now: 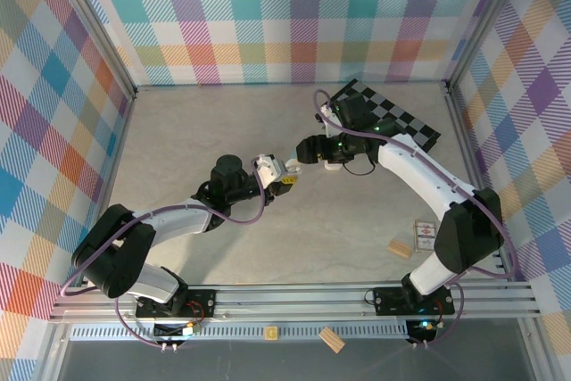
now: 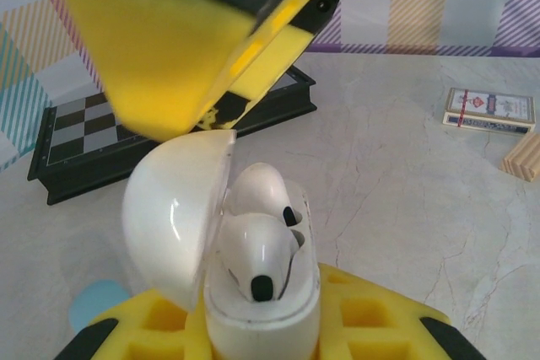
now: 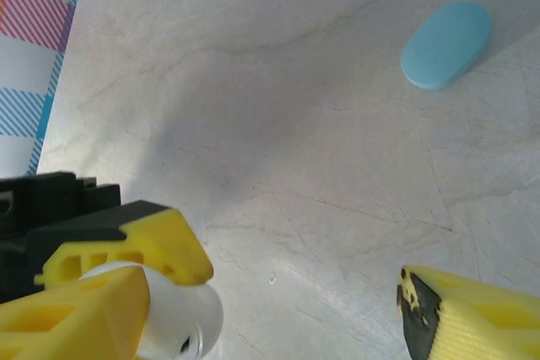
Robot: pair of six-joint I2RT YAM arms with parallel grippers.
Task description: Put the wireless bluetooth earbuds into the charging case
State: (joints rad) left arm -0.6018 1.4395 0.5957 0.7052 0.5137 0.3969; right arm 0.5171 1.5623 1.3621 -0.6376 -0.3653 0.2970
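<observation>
A small white charging case [image 2: 283, 314], glossy and egg-smooth, is held above the middle of the pale, marbled worktop [image 1: 223, 122]. The left gripper [image 1: 278, 173] is clamped on its lower half, a yellow ribbed finger [image 2: 156, 326] on each side. The case is open: its domed lid [image 2: 173, 208] is swung out to the left in the left wrist view, hinged along one side, with the hollow facing the tray. Its long axis runs straight out from the fingers, with the open end pointing away from the wrist.

Two white earbuds [image 2: 253, 246] sit in the tray, one behind the other. Each is a rounded, shiny pebble with a small black oval tip; both tips face the open side of the case.

The right gripper [image 3: 301, 280] stands with its jaws spread wide and holds nothing. One of its yellow and black fingers [image 2: 177, 48] hangs just over the lid's upper edge; contact cannot be made out.

A light blue oval case [image 3: 447, 44], matte and closed, lies flat on the worktop beneath the arms, its long axis on a diagonal in the right wrist view.

A folded black chessboard [image 1: 393, 118] lies by the far right corner. A card deck [image 1: 424, 236] and a tan wooden block [image 1: 401, 247] rest near the right edge, just beside each other.
</observation>
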